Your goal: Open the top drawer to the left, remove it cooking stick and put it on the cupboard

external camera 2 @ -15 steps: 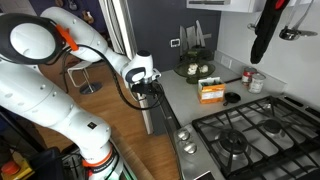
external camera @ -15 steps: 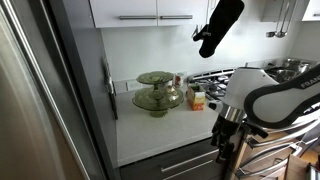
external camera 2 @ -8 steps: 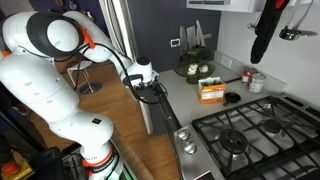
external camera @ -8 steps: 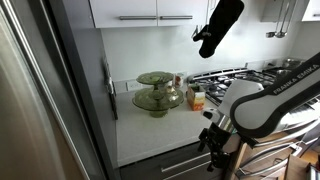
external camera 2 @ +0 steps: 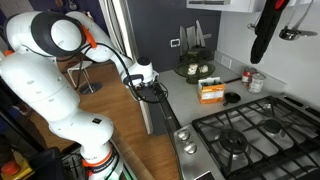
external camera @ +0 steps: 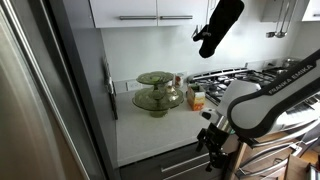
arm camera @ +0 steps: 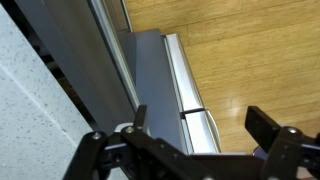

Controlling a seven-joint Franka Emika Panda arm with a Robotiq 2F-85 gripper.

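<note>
The top drawer [arm camera: 150,70] shows its dark grey-brown front and long silver bar handle [arm camera: 185,80] below the edge of the cupboard's white worktop [arm camera: 30,110]. It looks shut. My gripper [arm camera: 204,122] is open, its black fingers [arm camera: 268,125] standing on either side of the handle without touching it. In both exterior views the gripper [external camera: 215,150] [external camera 2: 152,92] hangs in front of the cupboard [external camera: 150,135], level with the drawer front [external camera: 185,160]. The cooking stick is out of view.
A green tiered dish [external camera: 158,95] and an orange-and-white box [external camera: 197,99] stand on the worktop. A gas hob [external camera 2: 240,140] lies beyond them, a steel fridge [external camera: 50,100] flanks the cupboard, and a black mitt [external camera: 218,28] hangs above. Wooden floor [arm camera: 250,50] is below.
The arm has swung along the cupboard front and lowered the gripper to the top drawer's handle. It has barely moved in the last half second. The jaws have stayed open.
</note>
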